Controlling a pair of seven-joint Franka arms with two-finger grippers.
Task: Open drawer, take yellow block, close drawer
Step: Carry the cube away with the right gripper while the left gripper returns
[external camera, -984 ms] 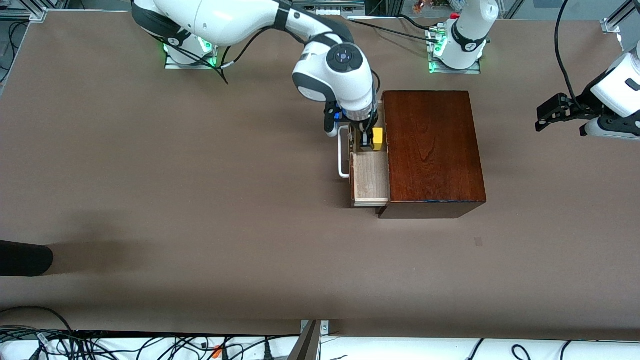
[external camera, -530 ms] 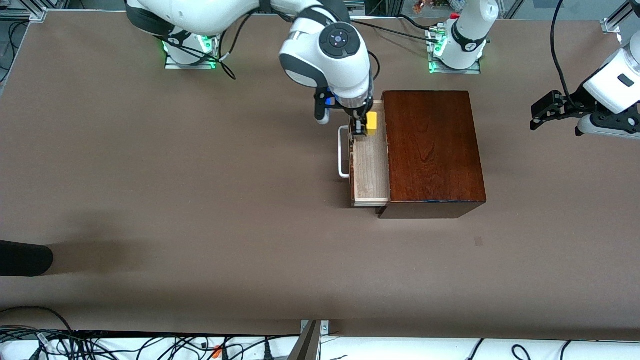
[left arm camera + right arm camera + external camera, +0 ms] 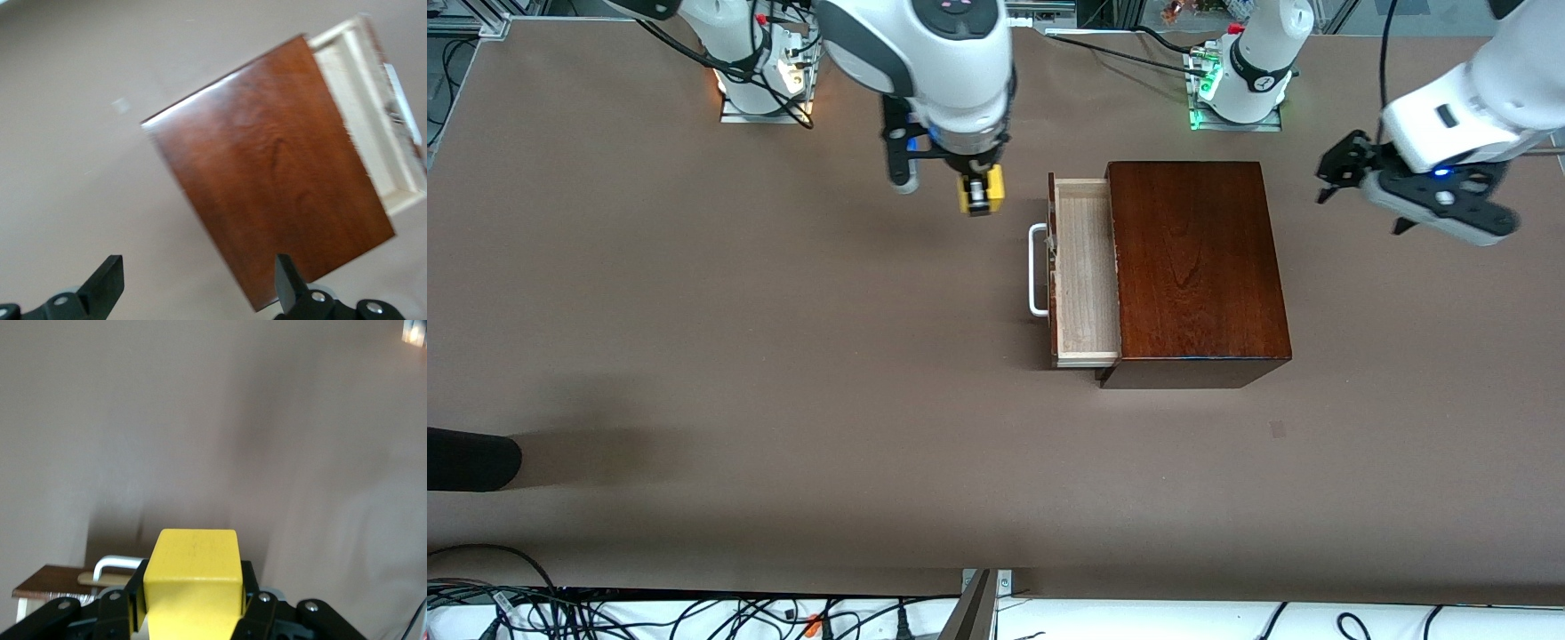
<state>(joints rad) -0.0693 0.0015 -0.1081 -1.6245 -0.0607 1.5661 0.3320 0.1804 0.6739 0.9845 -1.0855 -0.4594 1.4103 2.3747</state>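
**Trainee:** What have you got in the right claw?

**Operator:** My right gripper (image 3: pixel 980 197) is clamped on the small bright yellow cube with plain faces (image 3: pixel 980 188). It hangs over bare brown table (image 3: pixel 694 293), with the block lifted clear of the drawer. In the right wrist view the fingers (image 3: pixel 137 587) press flat against two opposite faces of the cube (image 3: pixel 193 577).

**Trainee:** Will it slip?

**Operator:** I doubt it. It looks light and rigid, with flat sides that suit the pads. I'd judge the grip across opposite faces as the right one, and I wouldn't squeeze harder.

**Trainee:** And the drawer?

**Operator:** The pale light-wood tray with its dark front and white U-shaped bar handle (image 3: pixel 1038 269) stands pulled out of the glossy reddish-brown wooden box (image 3: pixel 1196 267), off to the left arm's side of my loaded claw and below its level. The tray (image 3: pixel 1087 276) looks empty now. I expect it to slide stiffly but easily; a flat push on the front panel beside the handle should close it. No pinch is needed.

**Trainee:** The other arm?

**Operator:** My left gripper (image 3: pixel 1352 169) is moving through the air at the left arm's end of the table, its fingers (image 3: pixel 107 283) spread wide with nothing between them. In its wrist view the box (image 3: pixel 267 180) lies below it.
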